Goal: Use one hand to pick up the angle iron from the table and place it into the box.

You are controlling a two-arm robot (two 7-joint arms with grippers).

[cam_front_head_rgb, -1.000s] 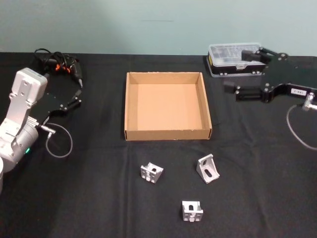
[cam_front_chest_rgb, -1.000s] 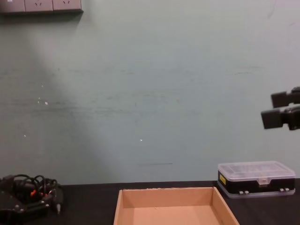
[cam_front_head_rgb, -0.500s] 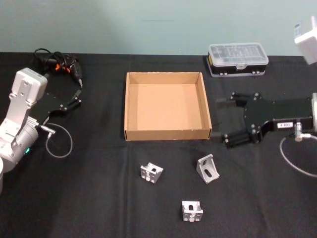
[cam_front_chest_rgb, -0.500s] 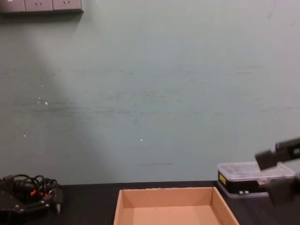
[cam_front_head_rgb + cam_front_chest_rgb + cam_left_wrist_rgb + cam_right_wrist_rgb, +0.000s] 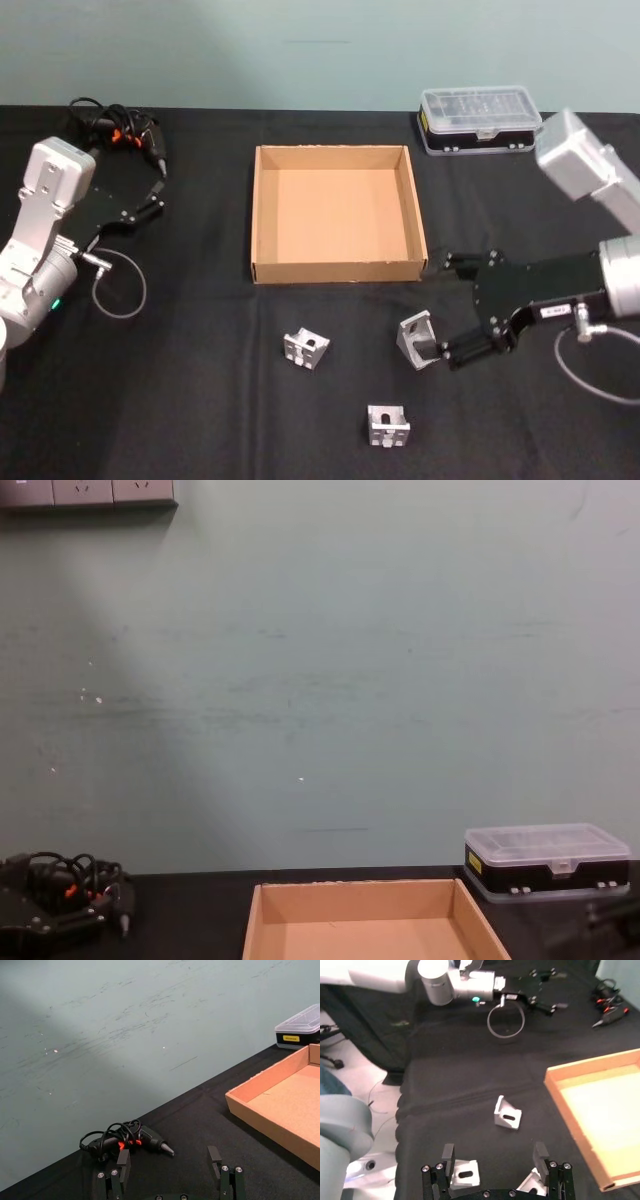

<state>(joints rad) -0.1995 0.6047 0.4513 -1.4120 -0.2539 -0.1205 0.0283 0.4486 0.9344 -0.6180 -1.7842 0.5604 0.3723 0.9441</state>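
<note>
Three silver angle irons lie on the black table (image 5: 200, 400) in front of the tan box (image 5: 340, 215): one on the left (image 5: 306, 349), one on the right (image 5: 418, 340), one nearest me (image 5: 388, 426). My right gripper (image 5: 446, 310) hangs open low over the table, its near finger just right of the right angle iron, with nothing held. The right wrist view has the open right gripper (image 5: 494, 1154) with angle irons ahead (image 5: 507, 1113) and by each finger (image 5: 465, 1174) (image 5: 532, 1182), and the box (image 5: 570, 1120) beside them. My left gripper (image 5: 155, 190) rests open at the far left.
A black case with a clear lid (image 5: 480, 118) stands behind the box on the right. A tangle of cable and a tool (image 5: 115, 125) lies at the back left, ahead of the left gripper (image 5: 169, 1160). A grey cable loops from each arm.
My right gripper has swung from beside the clear-lidded case down and toward the table's near side, ending next to the right angle iron, still open. The left arm has stayed put.
</note>
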